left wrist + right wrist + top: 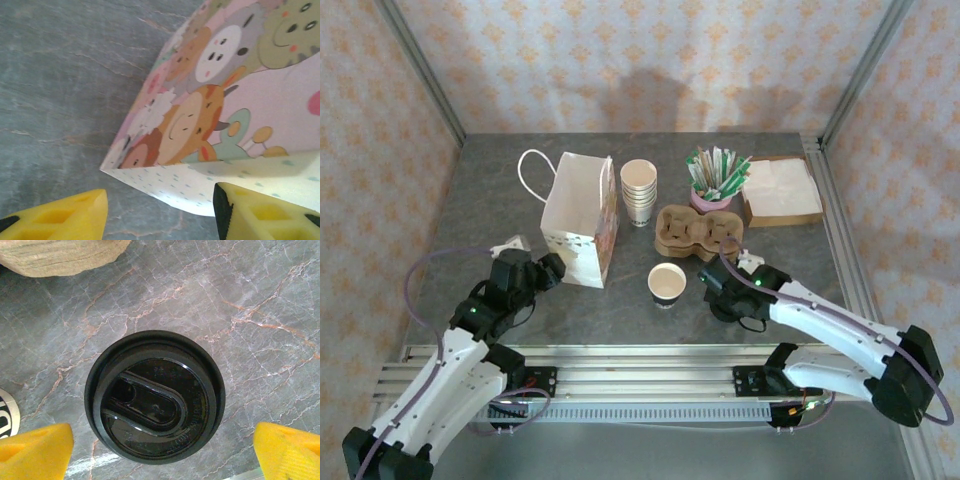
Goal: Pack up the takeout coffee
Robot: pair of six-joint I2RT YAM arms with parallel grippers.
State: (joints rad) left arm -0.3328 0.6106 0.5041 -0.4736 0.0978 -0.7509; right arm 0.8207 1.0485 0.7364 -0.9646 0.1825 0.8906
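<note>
Black lid [155, 397] flat on table [250, 300], betw. R jaws, wide apart.

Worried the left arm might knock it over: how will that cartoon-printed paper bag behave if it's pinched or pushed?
The paper bag looks thin and folded, so its wall would probably buckle under the left pincer rather than stay stiff. It stands tall on a smooth table, so a high push might tip or slide it.
</note>
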